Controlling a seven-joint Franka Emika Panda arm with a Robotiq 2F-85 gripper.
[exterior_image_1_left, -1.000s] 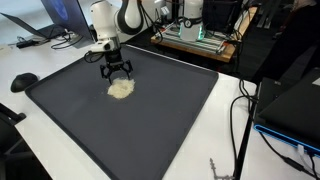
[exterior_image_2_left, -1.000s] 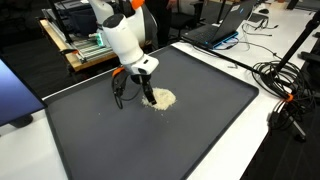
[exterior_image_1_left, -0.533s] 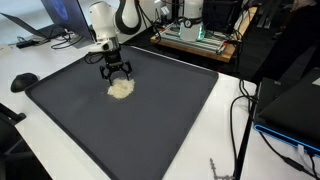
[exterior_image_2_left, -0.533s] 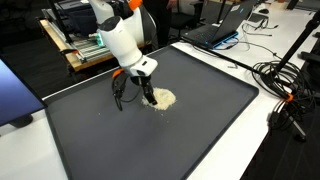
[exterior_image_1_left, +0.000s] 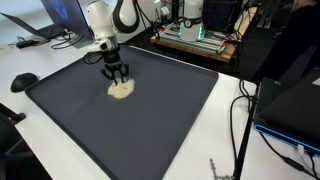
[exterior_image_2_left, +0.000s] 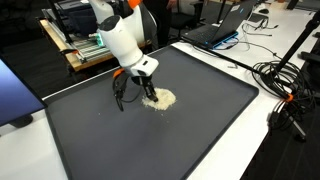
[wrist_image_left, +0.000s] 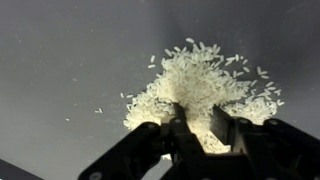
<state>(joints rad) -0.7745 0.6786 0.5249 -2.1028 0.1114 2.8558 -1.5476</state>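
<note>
My pincer (wrist_image_left: 198, 114) is half-closed over the rice heap (wrist_image_left: 200, 75), grip unclear. A dark mat (exterior_image_2_left: 200, 115) covers the white table (exterior_image_2_left: 255, 150), cables (exterior_image_2_left: 272, 72) far right.

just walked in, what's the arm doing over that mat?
The Franka arm's Robotiq gripper is down at a small pile of white rice-like grains lying on the dark grey mat. In the wrist view its fingertips sit at the near edge of the pile, jaws close together with a small gap between them. Whether any grains are pinched cannot be told. A few stray grains lie scattered beside the pile.
</note>
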